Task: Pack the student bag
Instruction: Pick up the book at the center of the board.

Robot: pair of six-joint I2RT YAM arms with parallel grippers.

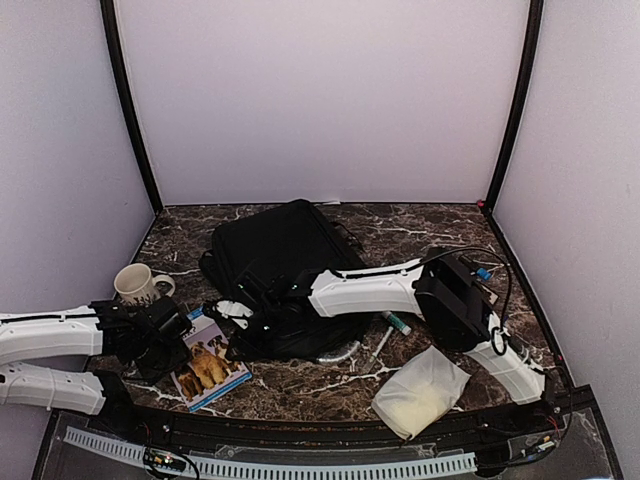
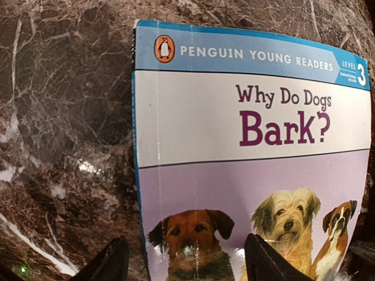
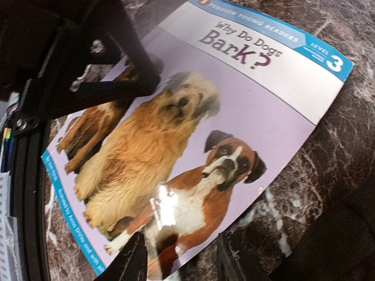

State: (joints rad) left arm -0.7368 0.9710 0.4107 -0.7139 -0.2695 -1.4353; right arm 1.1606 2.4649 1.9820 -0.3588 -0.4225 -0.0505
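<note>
Book [image 2: 252, 117] laid flat on bench [image 2: 58, 117], spine edge straddled by left gripper [image 2: 187, 253], spread wide, likely for pickup; right gripper [image 3: 181, 257] narrowly parted, empty, above cover; student bag [image 1: 280, 245] beyond.

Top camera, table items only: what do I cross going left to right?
Mug → Why Do Dogs Bark? book → black backpack → white pouch.

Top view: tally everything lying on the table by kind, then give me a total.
Backpack: 1
Mug: 1
Book: 1
White pouch: 1
Pens: 2, though they are too small to be sure of
Small items at far right, behind the right arm: 2
Total: at least 8
</note>
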